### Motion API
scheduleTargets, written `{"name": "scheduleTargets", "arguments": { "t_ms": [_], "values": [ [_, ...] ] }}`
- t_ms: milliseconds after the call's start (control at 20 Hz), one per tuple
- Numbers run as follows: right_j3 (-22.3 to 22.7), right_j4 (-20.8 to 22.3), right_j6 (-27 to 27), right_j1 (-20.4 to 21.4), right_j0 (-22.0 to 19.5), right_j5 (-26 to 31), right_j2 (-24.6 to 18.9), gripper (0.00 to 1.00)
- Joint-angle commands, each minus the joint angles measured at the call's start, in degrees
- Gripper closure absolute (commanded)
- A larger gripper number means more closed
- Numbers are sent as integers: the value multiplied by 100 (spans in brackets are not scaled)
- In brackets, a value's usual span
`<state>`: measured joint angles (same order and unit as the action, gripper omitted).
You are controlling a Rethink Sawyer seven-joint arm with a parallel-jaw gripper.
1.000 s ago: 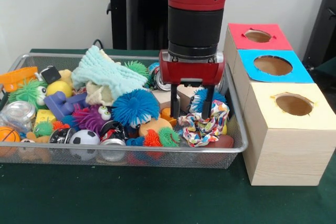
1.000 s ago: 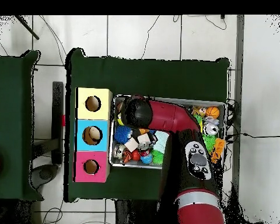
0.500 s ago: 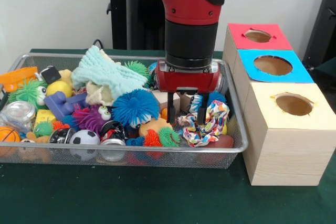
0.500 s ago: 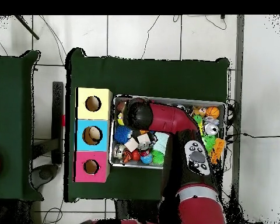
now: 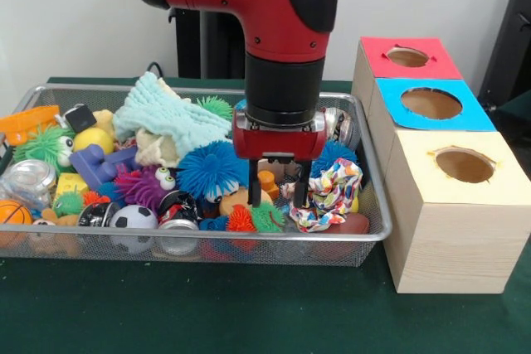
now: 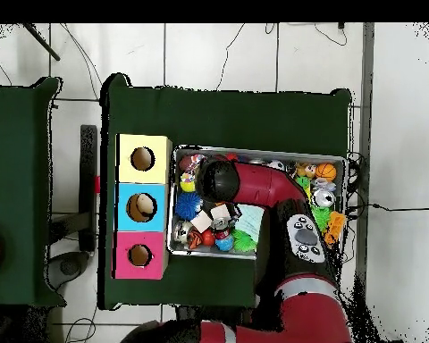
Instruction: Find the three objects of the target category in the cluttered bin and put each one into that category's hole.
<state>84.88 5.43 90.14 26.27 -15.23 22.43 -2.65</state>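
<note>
At the far left of the silver wire-mesh bin (image 5: 50, 246), an orange plastic piece (image 5: 25, 122) and a clear plastic ball (image 5: 25, 178) are cut off by the frame edge, and much of the heap lies buried under other toys. One pale-green knitted cloth (image 5: 166, 113) covers whatever sits beneath it. One blue spiky rubber ball (image 5: 213, 168) and one purple spiky ball with googly eyes (image 5: 141, 186) lie in front of it, with one small black-and-white football (image 5: 133, 218) against the near mesh. The black two-fingered gripper (image 5: 278, 188) hangs low in the bin with its fingers apart, in front of a small orange block (image 5: 267, 184); contact cannot be made out. Just right lies one multicoloured patterned fabric scrunchie (image 5: 328, 196). Beside the bin stand three wooden boxes, each with one round hole: yellow-topped (image 5: 465, 165), blue-topped (image 5: 431, 103), red-topped (image 5: 408, 56). Overhead, the red arm (image 6: 254, 183) hides the bin's middle.
</note>
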Motion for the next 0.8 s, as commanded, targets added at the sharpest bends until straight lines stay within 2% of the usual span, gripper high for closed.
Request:
{"name": "scheduleTargets", "arguments": {
  "t_ms": [50, 300, 800],
  "values": [
    [-365, 239, 195, -402, -93, -171, -523, 0],
    [-331, 207, 400, -406, 13, -270, -497, 0],
    [-424, 216, 395, -531, 0, -332, -558, 0]
  ]
}}
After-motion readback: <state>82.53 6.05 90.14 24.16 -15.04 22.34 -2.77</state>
